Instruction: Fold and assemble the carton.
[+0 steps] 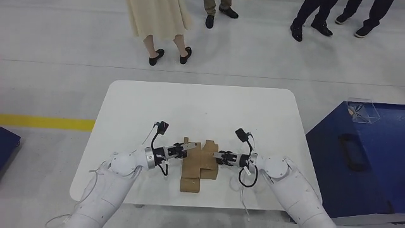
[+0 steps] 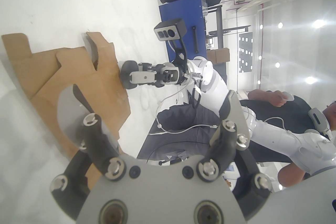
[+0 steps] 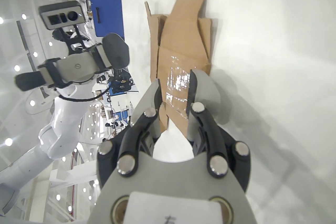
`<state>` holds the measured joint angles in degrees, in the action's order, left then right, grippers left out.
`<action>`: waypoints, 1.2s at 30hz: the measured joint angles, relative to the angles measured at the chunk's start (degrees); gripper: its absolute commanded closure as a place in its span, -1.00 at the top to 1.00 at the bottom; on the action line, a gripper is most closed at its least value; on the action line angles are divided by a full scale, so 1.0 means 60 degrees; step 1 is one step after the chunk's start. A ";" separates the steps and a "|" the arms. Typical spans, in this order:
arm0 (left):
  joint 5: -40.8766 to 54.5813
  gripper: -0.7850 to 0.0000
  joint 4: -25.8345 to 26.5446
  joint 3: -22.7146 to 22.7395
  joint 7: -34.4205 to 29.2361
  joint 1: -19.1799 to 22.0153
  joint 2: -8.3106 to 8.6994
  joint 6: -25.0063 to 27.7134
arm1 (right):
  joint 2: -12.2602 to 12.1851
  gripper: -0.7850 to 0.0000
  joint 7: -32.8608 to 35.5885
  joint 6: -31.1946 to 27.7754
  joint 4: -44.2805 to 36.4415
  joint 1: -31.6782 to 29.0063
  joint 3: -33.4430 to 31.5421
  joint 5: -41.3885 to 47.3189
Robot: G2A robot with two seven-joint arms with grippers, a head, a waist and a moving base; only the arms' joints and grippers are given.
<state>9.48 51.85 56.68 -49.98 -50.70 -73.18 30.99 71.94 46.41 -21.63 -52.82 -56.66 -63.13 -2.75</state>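
**Gripping the carton [image 1: 192, 164] from one side**

The flat brown carton lies on the white table [image 1: 253, 104] near its front edge, between both arms. The right gripper [image 3: 174, 89] is closing its jaws on the carton's edge, with a taped flap between them. The left gripper [image 2: 153, 104] is wide open and holds nothing — one of its fingers lies over the cardboard.

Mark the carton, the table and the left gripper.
carton [image 1: 192, 164], top view, on its long middle panel.
table [image 1: 253, 107], top view, bare surface beyond the carton.
left gripper [image 2: 152, 101], left wrist view, midway between its fingertips.
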 measured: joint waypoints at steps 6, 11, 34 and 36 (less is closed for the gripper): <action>-0.0275 1.00 0.0340 0.0342 -0.0392 -0.0200 0.0207 -0.0498 | -0.0421 0.99 0.0162 -0.0087 -0.1672 -0.0889 -0.1051 -0.0257; -0.0962 1.00 0.0646 0.0297 -0.1020 -0.0273 0.0337 -0.1450 | -0.0592 0.97 -0.0423 0.0571 -0.2926 -0.1650 -0.1350 -0.1259; -0.0567 -0.43 -0.0924 -0.0904 -0.0978 0.0454 -0.0232 -0.1116 | -0.0454 1.00 -0.0725 0.1068 -0.2205 -0.1181 -0.0527 -0.1334; -0.0324 -0.51 -0.1121 -0.0915 -0.0949 0.0524 -0.0285 -0.1035 | -0.0434 1.00 -0.0717 0.1071 -0.2062 -0.1101 -0.0466 -0.1268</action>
<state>7.54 45.12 51.18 -55.68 -47.56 -74.89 24.78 69.33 42.11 -15.20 -65.19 -63.27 -65.93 -10.36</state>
